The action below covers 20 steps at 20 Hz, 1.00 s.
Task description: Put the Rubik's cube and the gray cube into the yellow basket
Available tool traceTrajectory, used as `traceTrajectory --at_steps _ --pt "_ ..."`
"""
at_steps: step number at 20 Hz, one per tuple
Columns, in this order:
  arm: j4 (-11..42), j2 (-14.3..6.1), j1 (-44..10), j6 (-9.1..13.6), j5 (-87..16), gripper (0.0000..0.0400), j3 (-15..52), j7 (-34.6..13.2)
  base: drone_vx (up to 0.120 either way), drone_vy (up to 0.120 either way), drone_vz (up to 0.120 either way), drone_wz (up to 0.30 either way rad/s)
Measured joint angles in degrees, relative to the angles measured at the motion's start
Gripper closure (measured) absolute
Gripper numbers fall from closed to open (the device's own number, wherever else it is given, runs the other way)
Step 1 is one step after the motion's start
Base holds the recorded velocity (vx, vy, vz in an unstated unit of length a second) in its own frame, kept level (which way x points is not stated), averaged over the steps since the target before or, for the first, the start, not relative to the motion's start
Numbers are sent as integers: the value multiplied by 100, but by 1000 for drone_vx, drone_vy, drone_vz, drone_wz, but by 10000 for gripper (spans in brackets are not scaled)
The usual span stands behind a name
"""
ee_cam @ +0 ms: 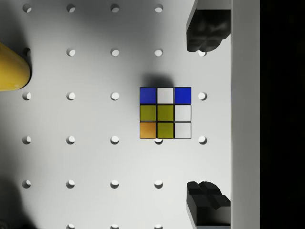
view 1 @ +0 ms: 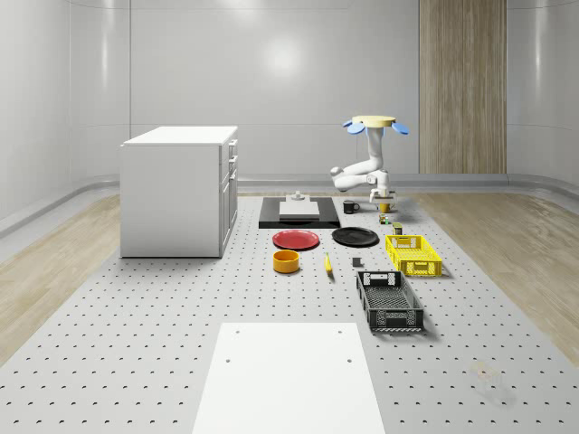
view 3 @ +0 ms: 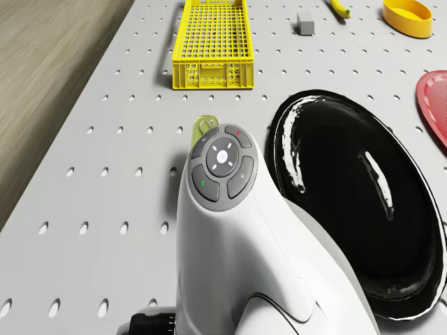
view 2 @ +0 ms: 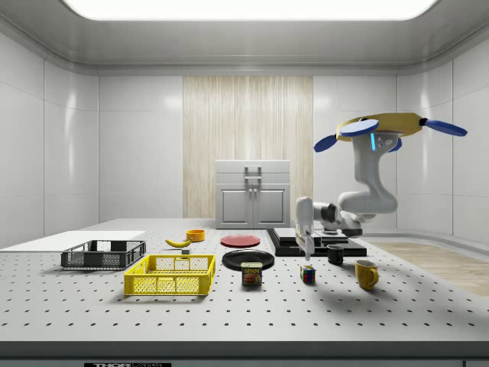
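Simulated lab: perforated optical table [view 1: 136, 362]

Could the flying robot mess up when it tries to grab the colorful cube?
Maybe, in a few ways:
1. In the wrist view the Rubik's cube sits off to one side of the open gripper, so the jaws might shut on just its edge, or miss.
2. The drone hovers, so drifting could nudge the cube.
3. A yellow mug and a can stand nearby on the table; a swinging arm might bump them.
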<state>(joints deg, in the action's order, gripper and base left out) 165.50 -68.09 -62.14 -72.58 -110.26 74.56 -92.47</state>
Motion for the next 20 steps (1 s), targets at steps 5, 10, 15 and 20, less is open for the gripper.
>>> traceTrajectory --at_steps 5,10,15,20 --pt "-10 -136 -42 -127 62 0 32 -39 0 0 -120 0" --pt "-58 -332 -32 -393 -133 0 -217 -20 0 0 -16 0" --pt "-142 -517 -30 -689 -429 0 -566 13 0 0 0 0" --pt "-194 -627 -56 -854 -548 0 -715 11 0 0 0 0"
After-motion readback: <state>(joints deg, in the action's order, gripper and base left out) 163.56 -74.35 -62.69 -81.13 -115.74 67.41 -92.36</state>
